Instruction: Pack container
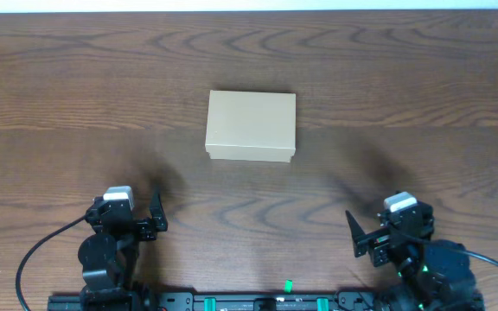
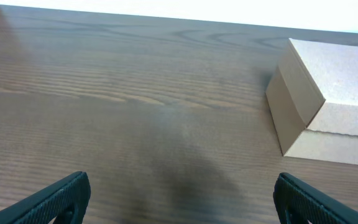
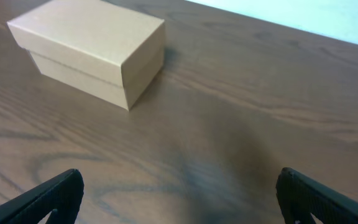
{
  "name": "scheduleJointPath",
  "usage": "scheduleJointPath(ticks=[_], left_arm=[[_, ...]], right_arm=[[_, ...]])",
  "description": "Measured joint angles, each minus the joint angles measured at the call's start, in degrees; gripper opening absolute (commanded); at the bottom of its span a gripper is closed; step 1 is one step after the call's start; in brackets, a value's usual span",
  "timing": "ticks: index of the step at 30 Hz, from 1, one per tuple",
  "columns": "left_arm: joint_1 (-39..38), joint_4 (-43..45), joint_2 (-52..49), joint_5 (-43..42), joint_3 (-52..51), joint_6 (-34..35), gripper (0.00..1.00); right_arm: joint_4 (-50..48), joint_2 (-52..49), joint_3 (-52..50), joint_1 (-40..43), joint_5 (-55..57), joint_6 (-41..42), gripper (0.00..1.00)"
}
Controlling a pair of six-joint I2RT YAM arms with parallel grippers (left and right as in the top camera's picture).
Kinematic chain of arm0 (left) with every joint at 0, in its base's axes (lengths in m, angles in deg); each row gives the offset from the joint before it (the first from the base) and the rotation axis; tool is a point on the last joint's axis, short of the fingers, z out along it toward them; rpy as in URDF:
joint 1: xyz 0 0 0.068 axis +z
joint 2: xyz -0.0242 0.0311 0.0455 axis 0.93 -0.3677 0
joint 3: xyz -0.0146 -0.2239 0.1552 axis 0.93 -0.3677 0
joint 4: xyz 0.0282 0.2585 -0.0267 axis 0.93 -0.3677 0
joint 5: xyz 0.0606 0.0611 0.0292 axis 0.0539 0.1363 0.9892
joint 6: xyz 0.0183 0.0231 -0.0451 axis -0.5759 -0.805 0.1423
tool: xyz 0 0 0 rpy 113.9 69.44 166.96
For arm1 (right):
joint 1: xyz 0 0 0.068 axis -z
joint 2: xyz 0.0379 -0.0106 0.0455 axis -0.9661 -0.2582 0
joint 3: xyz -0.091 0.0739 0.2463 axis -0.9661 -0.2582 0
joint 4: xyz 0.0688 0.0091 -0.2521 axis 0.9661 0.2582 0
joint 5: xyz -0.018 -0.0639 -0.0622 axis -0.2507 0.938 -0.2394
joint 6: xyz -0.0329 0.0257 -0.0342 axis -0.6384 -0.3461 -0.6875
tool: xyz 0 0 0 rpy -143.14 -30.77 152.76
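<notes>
The container (image 1: 251,125) is a plain tan cardboard box with its lid down, resting on the wooden table near the middle. It appears at the right edge of the left wrist view (image 2: 328,102) and at the upper left of the right wrist view (image 3: 89,46). My left gripper (image 1: 145,216) sits near the table's front left, open, with only bare wood between its fingers (image 2: 61,196). My right gripper (image 1: 361,233) sits at the front right, also open and holding nothing, its fingers (image 3: 51,196) spread wide. Both grippers are well short of the container.
The brown wood-grain table (image 1: 422,95) stretches around the box. The arms' bases and a black rail (image 1: 266,302) run along the front edge. A pale strip marks the table's far edge (image 1: 249,4).
</notes>
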Motion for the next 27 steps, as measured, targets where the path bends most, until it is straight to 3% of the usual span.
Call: scheduleJointPath(ticks=[17,27], left_arm=[[0.0,0.0,0.0,-0.02,0.0,0.0,0.95],[0.0,0.0,0.0,0.0,0.0,0.0,0.95]], right_arm=[[-7.26,4.83,-14.71,0.0,-0.02,1.33,0.99],[-8.11,4.83,-15.37,0.0,-0.74,1.33,0.99]])
